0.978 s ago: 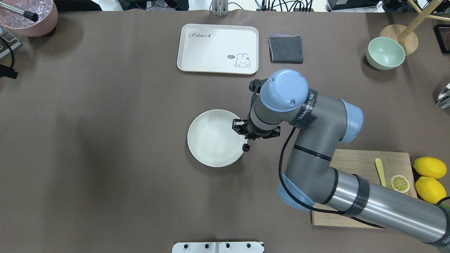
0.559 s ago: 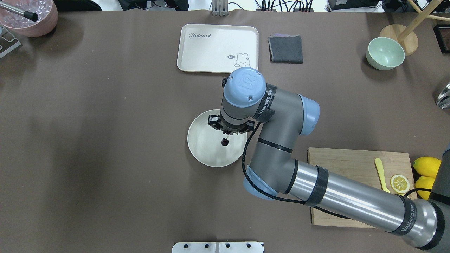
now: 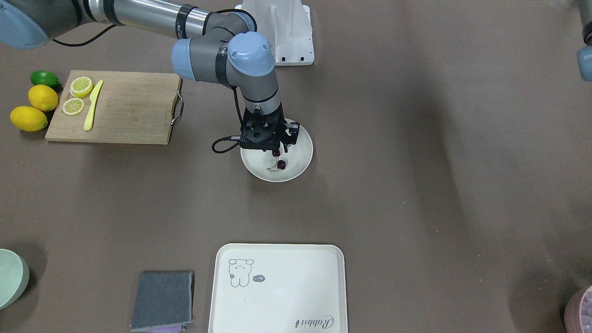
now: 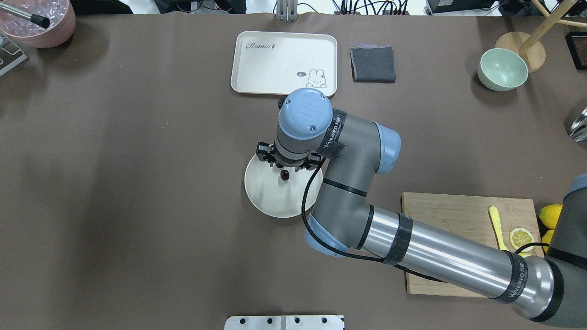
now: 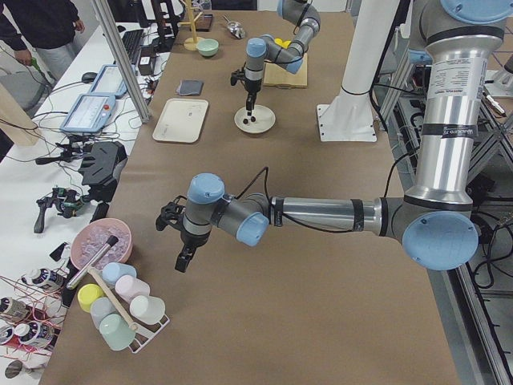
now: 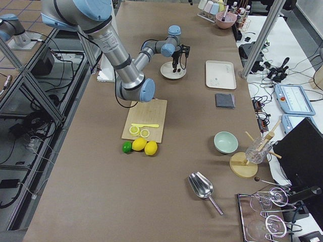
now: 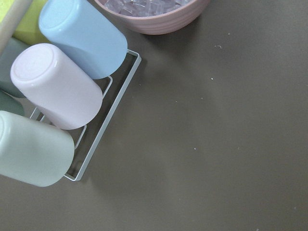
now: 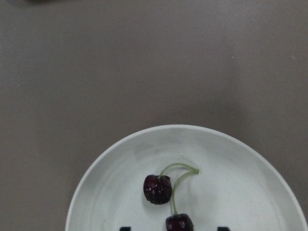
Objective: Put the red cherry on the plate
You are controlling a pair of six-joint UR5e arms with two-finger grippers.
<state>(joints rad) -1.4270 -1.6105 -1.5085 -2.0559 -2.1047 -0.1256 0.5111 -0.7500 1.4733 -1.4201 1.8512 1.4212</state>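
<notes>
The red cherry point(image 8: 158, 188) is a pair of dark glossy fruits on thin green stems, and it lies inside the round cream plate point(image 8: 120, 168). Overhead, the red cherry point(image 4: 285, 174) is in the far half of the plate point(image 4: 266, 197). My right gripper point(image 3: 276, 150) hangs straight over it, open. Its two black fingertips point(image 8: 125, 228) stand wide apart on either side of the nearer fruit. My left gripper point(image 5: 183, 258) hovers far off by the cup rack. It shows only in the left side view, wide open.
A rabbit tray point(image 4: 284, 64) and a grey cloth point(image 4: 373, 64) lie beyond the plate, with a green bowl point(image 4: 502, 69) at the far right. A cutting board point(image 4: 458, 215) with a yellow knife, lemon slice and lemons point(image 4: 550, 215) sits near right. Upturned cups point(image 7: 57, 86) lie under the left wrist.
My right arm swung left from the plate's right rim to over the plate, carrying the cherry. The cherry hung over the plate before and now lies in it.
</notes>
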